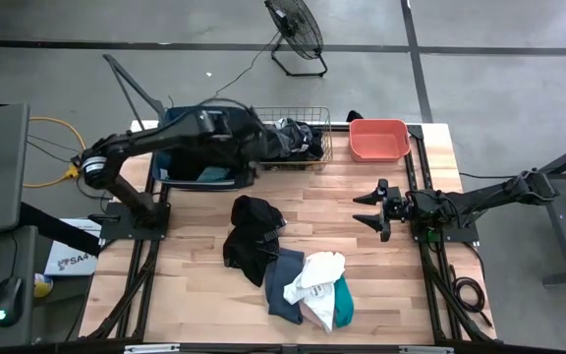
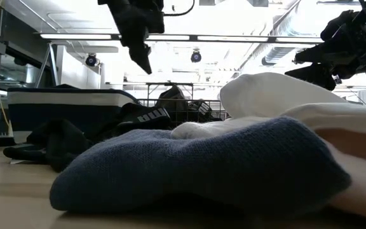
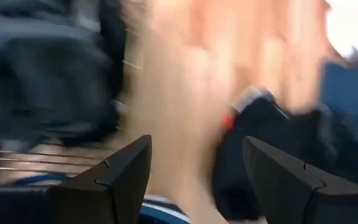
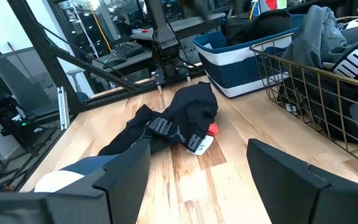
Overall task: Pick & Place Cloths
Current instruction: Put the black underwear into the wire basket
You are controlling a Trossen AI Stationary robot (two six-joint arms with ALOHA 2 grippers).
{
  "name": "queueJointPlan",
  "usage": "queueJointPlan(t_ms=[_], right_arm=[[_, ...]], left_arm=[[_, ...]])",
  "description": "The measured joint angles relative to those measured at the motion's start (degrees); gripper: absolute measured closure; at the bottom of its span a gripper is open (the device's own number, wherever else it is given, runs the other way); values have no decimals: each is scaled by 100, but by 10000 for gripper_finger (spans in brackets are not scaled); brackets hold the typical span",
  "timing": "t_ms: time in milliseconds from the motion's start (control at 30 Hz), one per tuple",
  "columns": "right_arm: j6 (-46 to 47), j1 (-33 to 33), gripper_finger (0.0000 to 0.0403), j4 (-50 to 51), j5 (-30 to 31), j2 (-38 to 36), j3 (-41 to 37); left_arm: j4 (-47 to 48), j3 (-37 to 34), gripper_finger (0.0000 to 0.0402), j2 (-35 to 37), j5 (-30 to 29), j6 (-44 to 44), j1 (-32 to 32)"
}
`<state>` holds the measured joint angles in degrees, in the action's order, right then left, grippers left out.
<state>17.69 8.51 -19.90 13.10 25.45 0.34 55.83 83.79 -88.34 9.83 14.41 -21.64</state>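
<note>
Several cloths lie in a heap on the wooden table: a black one, a slate grey-blue one, a white one and a teal one under the white one's edge. My left gripper hangs open and empty above the near rims of the blue tub and the wire basket, pointing steeply down; its wrist view shows nothing between the fingers. My right gripper waits open and level at the table's right, its fingers pointing at the black cloth.
The wire basket holds grey and black cloths, and the blue tub beside it holds dark cloth. A coral tub stands at the far right. Bare wood lies between the heap and the containers.
</note>
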Motion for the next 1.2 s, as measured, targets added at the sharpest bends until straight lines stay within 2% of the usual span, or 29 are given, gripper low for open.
queueJointPlan(t_ms=[200, 333, 533, 700, 933, 1200], right_arm=[[0, -2, 143, 2, 0, -2, 0], [0, -2, 143, 2, 0, 0, 0], [0, 0, 143, 0, 0, 0, 0], [0, -2, 143, 1, 0, 0, -1], [0, -1, 143, 0, 0, -2, 0], [0, -1, 143, 0, 0, -1, 0]], left_arm=[[648, -13, 153, -107, -12, 427, 679], [545, -99, 153, -154, -37, 748, 1117], [330, -629, 153, -243, -489, 1002, 1564], [-204, -1189, 153, -291, -810, 997, 1687], [-1344, -1909, 153, -288, -829, 984, 1680], [-1873, -2341, 154, -286, -807, 980, 1682]])
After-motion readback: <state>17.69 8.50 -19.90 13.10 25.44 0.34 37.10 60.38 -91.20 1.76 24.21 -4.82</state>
